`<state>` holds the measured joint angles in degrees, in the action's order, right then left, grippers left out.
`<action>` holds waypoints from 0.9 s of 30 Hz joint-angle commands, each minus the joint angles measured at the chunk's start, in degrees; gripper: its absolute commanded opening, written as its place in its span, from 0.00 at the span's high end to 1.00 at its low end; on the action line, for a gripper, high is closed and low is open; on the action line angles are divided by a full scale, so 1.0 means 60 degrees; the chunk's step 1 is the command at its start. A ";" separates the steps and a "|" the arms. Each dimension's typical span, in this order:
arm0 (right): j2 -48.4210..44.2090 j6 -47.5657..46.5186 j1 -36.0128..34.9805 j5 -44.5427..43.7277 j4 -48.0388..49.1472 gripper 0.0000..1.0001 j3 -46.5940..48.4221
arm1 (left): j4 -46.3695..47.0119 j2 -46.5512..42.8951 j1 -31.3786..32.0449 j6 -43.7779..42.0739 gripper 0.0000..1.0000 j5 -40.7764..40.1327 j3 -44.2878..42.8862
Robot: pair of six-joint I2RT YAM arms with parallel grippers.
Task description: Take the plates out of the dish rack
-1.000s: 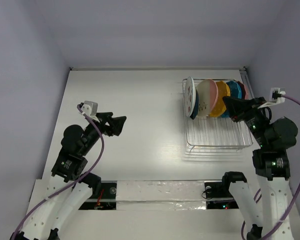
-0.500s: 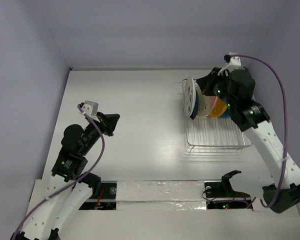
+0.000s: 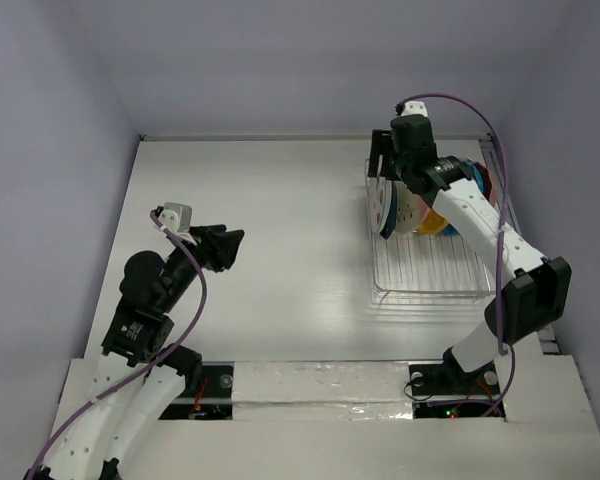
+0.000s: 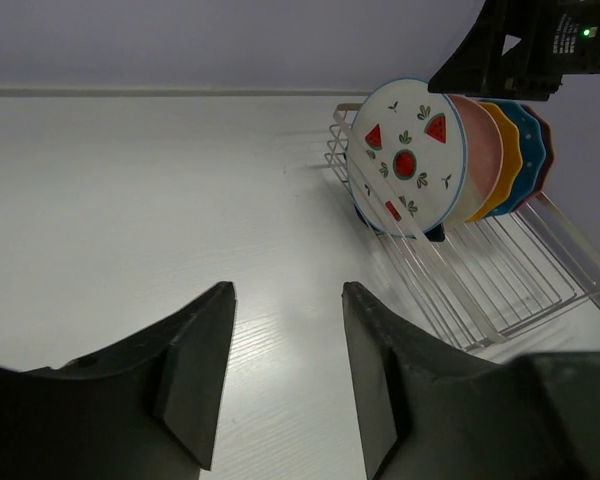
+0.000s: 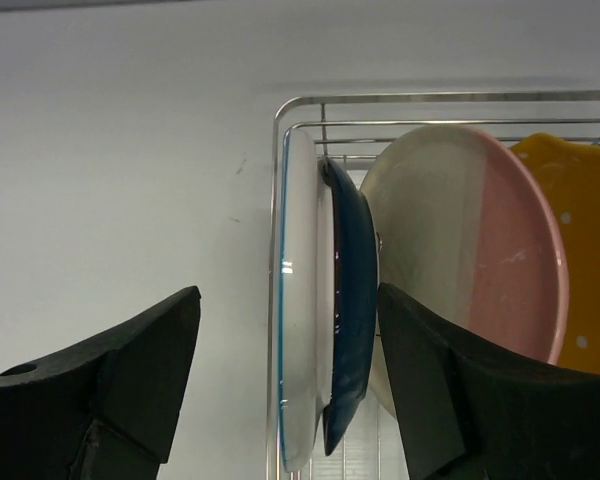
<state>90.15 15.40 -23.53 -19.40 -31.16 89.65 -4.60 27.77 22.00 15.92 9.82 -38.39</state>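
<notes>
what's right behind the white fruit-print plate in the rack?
A navy blue plate, close against it, then a cream-and-pink plate. Seen face-on, the white plate hides most of the navy one.

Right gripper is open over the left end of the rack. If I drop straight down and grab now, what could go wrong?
1. The white plate and navy plate stand almost pressed together, both under the open right gripper. Closing may pinch both, or drag the navy one loose.
2. The cream-and-pink plate leans close beside the navy one, so a descending finger could knock it.
3. A plate catching on the dish rack wires might tug the rack.
</notes>
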 commanded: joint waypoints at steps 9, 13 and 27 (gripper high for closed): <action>0.1058 -0.0193 -0.0356 -0.1409 -0.0329 0.44 0.0776 | 0.0254 -0.0189 -0.0078 0.0027 0.54 0.0032 -0.0354; 0.1410 -0.0222 -0.0356 -0.2140 -0.0695 0.47 0.0894 | 0.0268 -0.0219 -0.0078 0.0027 0.54 0.0061 -0.0369; 0.1952 -0.0705 -0.1541 -0.4325 -0.1677 0.98 0.2431 | 0.0269 -0.0365 -0.0078 0.0027 0.54 0.0120 -0.0369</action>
<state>103.22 11.31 -30.68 -39.70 -42.68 97.80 -4.60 26.37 21.74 15.97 10.07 -38.39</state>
